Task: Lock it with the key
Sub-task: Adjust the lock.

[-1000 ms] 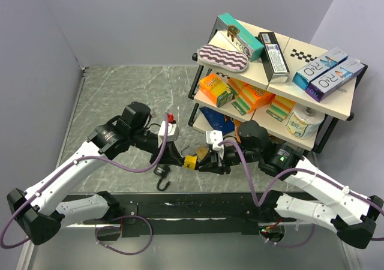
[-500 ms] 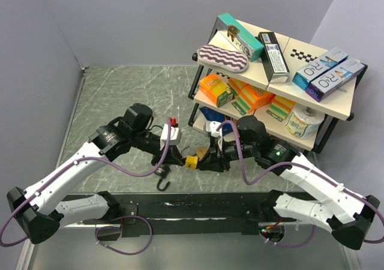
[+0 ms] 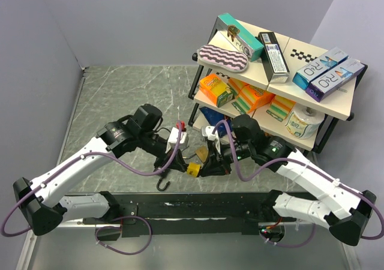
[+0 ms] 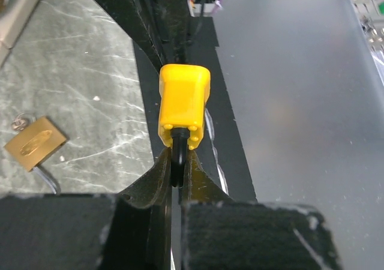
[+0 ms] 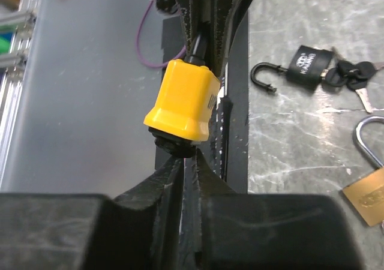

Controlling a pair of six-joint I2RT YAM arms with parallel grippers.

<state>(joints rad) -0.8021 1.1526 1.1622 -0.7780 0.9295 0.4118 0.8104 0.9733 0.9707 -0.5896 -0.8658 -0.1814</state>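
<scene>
A yellow padlock [image 3: 193,169] hangs in the air between my two grippers, above the table's near edge. My left gripper [image 3: 180,164] is shut on its black shackle [image 4: 177,156], with the yellow body [image 4: 184,105] just beyond the fingertips [image 4: 157,171]. My right gripper [image 3: 205,169] is shut on the black key head [image 5: 175,145] seated in the bottom of the yellow body [image 5: 183,102]. The left gripper's fingers [image 5: 210,18] show above the lock in the right wrist view.
A black padlock [image 3: 162,183] with an open shackle and keys [image 5: 306,69] lies on the marble table. A brass padlock [image 3: 203,155] lies behind the grippers [image 4: 35,144]. A shelf rack [image 3: 276,84] of boxes stands at the right.
Both grippers and the yellow padlock have shifted slightly toward the near edge. The left arm has reached further right. The left grip is unchanged; the right gripper has closed further.
</scene>
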